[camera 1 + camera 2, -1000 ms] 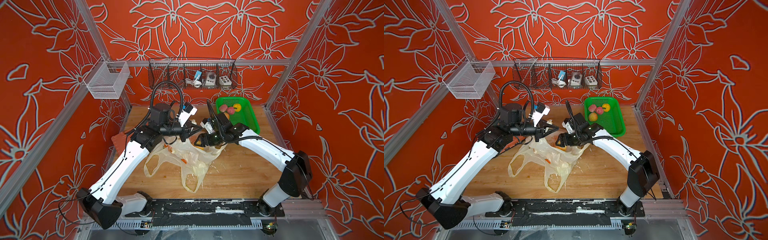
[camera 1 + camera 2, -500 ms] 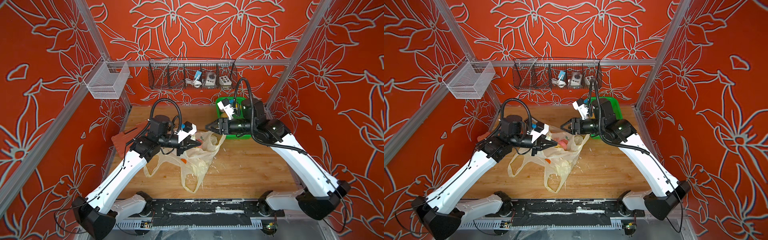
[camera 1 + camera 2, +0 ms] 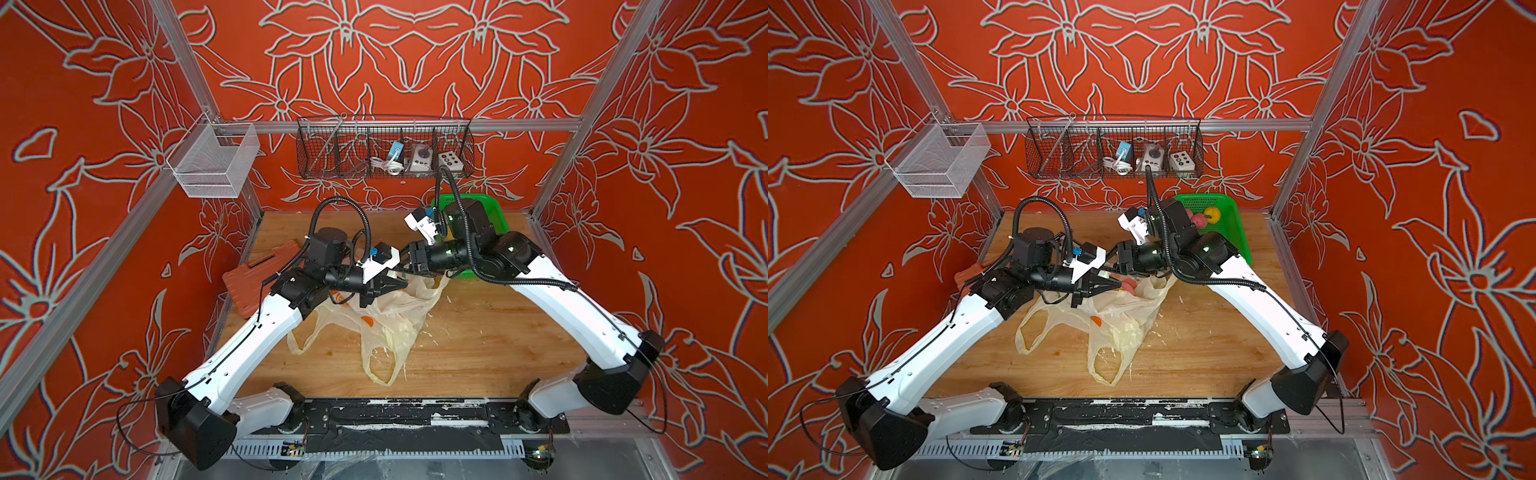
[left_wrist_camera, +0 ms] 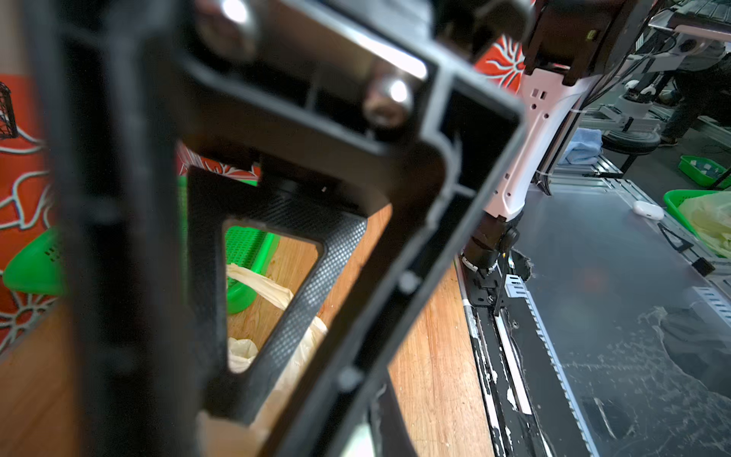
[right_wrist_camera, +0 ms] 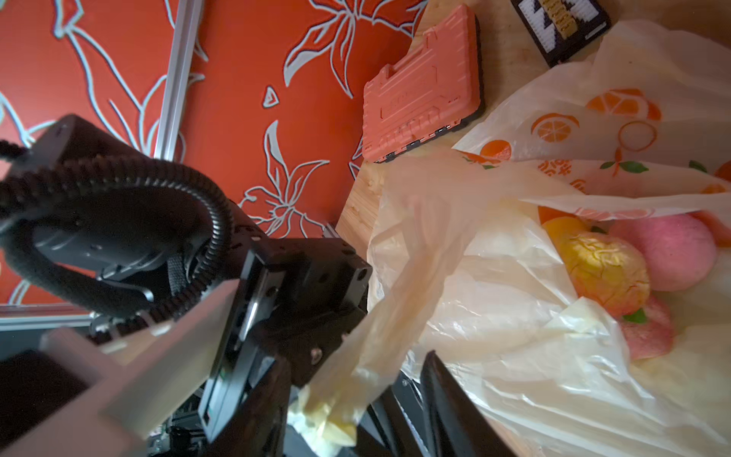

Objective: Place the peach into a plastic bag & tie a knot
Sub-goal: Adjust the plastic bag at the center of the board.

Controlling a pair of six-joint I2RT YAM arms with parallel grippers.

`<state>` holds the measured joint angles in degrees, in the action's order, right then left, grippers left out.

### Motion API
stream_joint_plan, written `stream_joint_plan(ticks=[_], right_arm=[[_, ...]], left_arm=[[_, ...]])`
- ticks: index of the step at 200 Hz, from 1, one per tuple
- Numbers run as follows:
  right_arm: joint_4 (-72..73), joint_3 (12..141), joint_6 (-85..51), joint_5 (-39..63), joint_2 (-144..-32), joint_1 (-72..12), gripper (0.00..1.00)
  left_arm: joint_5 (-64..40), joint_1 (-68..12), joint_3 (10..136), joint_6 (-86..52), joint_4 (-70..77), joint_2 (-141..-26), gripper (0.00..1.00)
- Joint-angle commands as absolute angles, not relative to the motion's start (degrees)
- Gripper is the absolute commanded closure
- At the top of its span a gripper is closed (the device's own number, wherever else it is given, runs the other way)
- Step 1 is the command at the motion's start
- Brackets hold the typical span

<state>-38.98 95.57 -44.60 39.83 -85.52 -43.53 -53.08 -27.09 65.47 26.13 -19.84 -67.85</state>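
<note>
Left gripper: clamped fully shut on the bag rim, holding the mouth of the plastic bag lifted and open.

Right gripper: tip to tip with the left, right at the mouth. The left's camera mount blocks it in both top views, but its own wrist view shows both fingers, with bag film between them. It's about half open, with no hold of anything yet.

Peach: inside the bag, just past my right fingertips, under the lifted rim, other fruit touching it.

My read: drop-in is done or nearly so, knot not started. Handle loops lie flat on the table, apart and untied, well behind my fingertips toward my base.

Next: right closes on the film the left holds up, left lets the rim go. Then one loop per gripper, cross, pull through. The film is thin and slack, so I pinch the strap itself, not the bag body. The peach mustn't roll out when the rim drops.
</note>
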Motion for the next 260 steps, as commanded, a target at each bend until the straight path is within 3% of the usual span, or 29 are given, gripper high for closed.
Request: stream_joint_plan(ticks=[1, 71, 79, 108, 169, 186, 230, 260], right_arm=[[-36.9, 96.7, -48.1, 41.4, -87.1, -44.5, 0.55], [-31.9, 97.2, -51.2, 45.6, -87.9, -42.7, 1.0], [-30.9, 97.3, -51.5, 46.4, -87.4, -42.1, 1.0], [-32.1, 99.6, -49.5, 49.0, -86.7, -40.0, 1.0], [-33.2, 101.2, -47.9, 54.3, -86.4, -37.1, 1.0], [-31.2, 100.2, -49.0, 55.6, -86.1, -37.2, 1.0], [-29.7, 99.7, -48.8, 58.5, -85.2, -37.2, 1.0], [-29.1, 99.6, -48.6, 59.5, -84.7, -37.1, 1.0]], left_arm=[[-53.5, -27.9, 65.4, 27.5, -17.5, -68.5, 1.0], [-44.0, -28.0, 64.5, 23.2, -15.4, -66.5, 1.0], [-42.8, -27.9, 64.2, 22.4, -15.9, -65.5, 0.97], [-38.1, -27.9, 62.4, 20.2, -19.2, -61.0, 0.65], [-26.2, -27.5, 62.9, 17.0, -22.1, -57.2, 0.25], [-25.4, -27.5, 62.2, 16.0, -19.2, -57.2, 0.02], [-20.1, -26.7, 61.7, 18.3, -12.2, -59.4, 0.01], [-25.4, -23.3, 60.2, 19.1, -10.4, -57.2, 0.01]])
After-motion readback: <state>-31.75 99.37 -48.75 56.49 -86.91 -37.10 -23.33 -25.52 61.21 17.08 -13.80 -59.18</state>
